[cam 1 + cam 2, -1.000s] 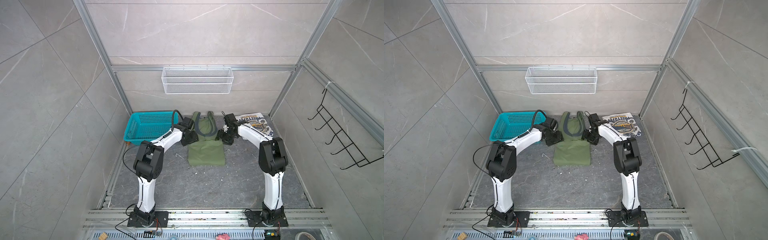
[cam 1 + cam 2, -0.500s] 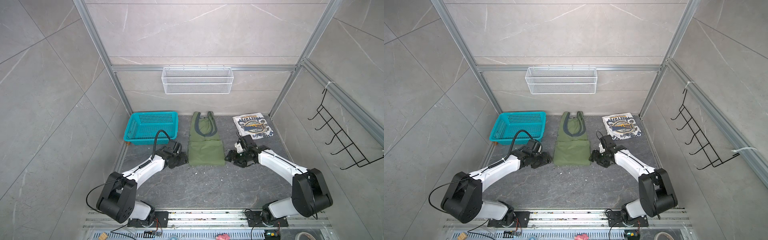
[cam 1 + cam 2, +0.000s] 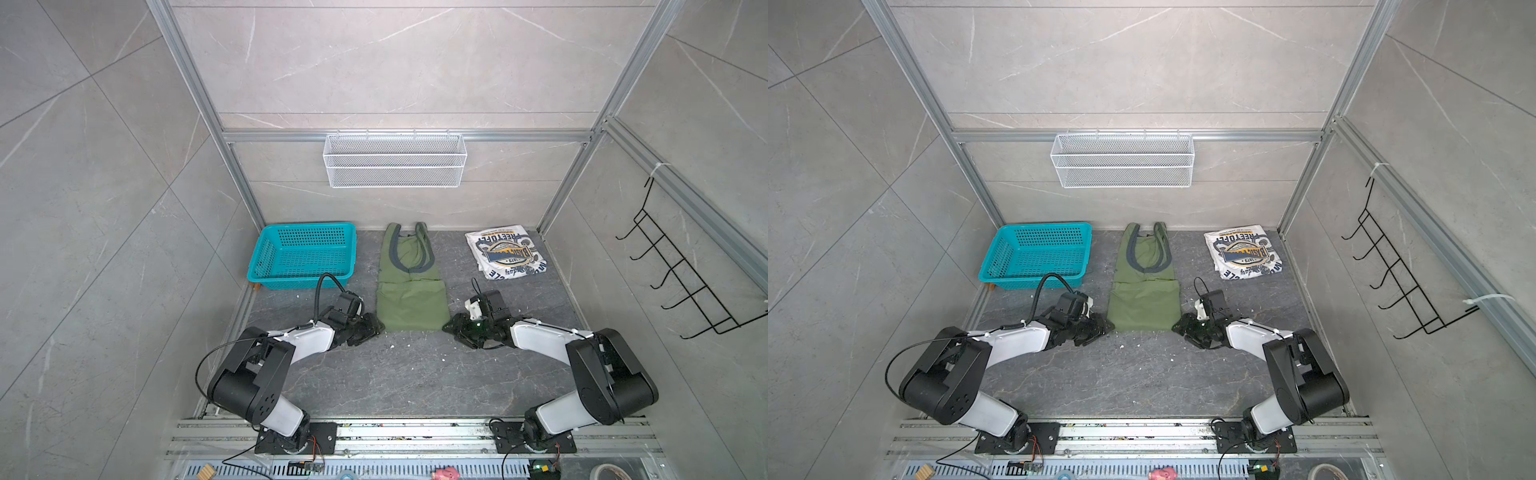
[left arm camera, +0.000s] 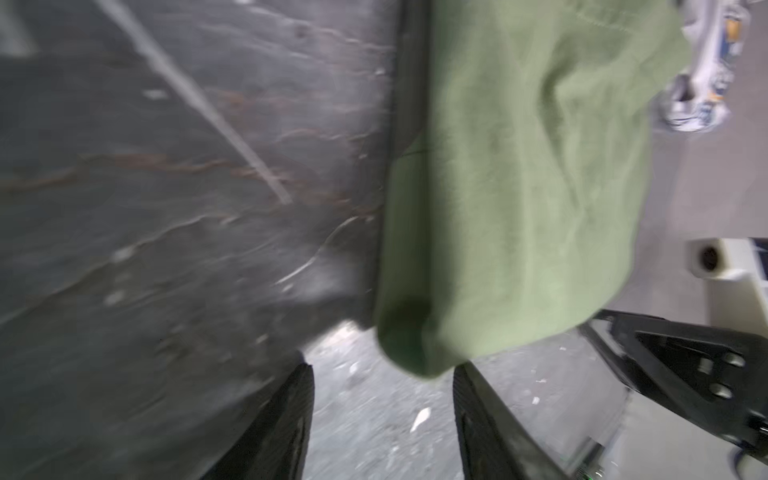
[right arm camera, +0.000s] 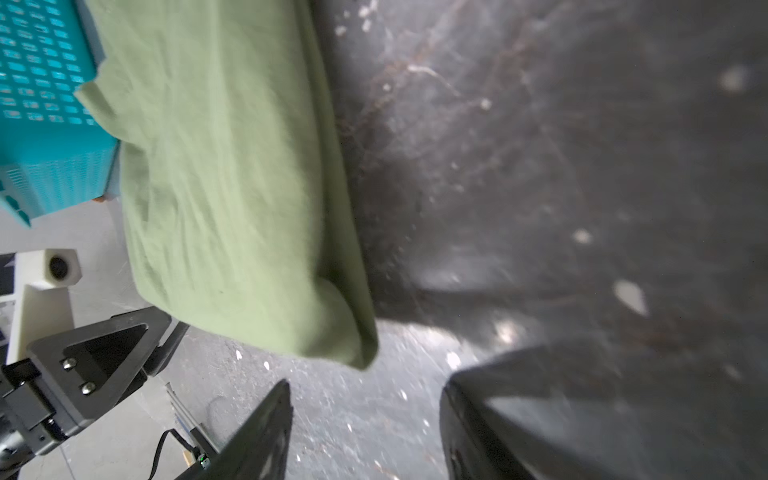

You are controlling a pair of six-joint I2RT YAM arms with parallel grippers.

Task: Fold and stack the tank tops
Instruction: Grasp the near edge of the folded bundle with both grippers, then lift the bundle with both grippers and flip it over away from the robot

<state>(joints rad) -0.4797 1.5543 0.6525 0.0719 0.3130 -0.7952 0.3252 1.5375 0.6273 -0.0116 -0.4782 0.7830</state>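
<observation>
The olive green tank top (image 3: 411, 299) (image 3: 1144, 299) lies flat mid-floor as a narrow strip, its dark-trimmed straps at the far end. The white tank top (image 3: 505, 255) (image 3: 1246, 253) sits folded at the back right, print up. My left gripper (image 3: 376, 326) (image 3: 1106, 326) rests low at the green top's near-left corner. In the left wrist view that corner (image 4: 415, 353) lies just ahead of the open left gripper (image 4: 383, 370). My right gripper (image 3: 449, 328) (image 3: 1177, 328) (image 5: 365, 384) stands open at the near-right corner (image 5: 357, 345). Only bare floor lies between each pair of fingers.
A teal plastic basket (image 3: 305, 257) (image 3: 1038, 253) stands at the back left, beside the green top. On the back wall hangs a white wire shelf (image 3: 395, 162), and on the right wall a black hook rack (image 3: 681, 286). Small white crumbs dot the dark floor (image 3: 415, 374).
Both arms have drawn back from the strap end of the green top to its near corners and dropped low. Both sets of jaws have narrowed somewhat. The tops have not moved.
</observation>
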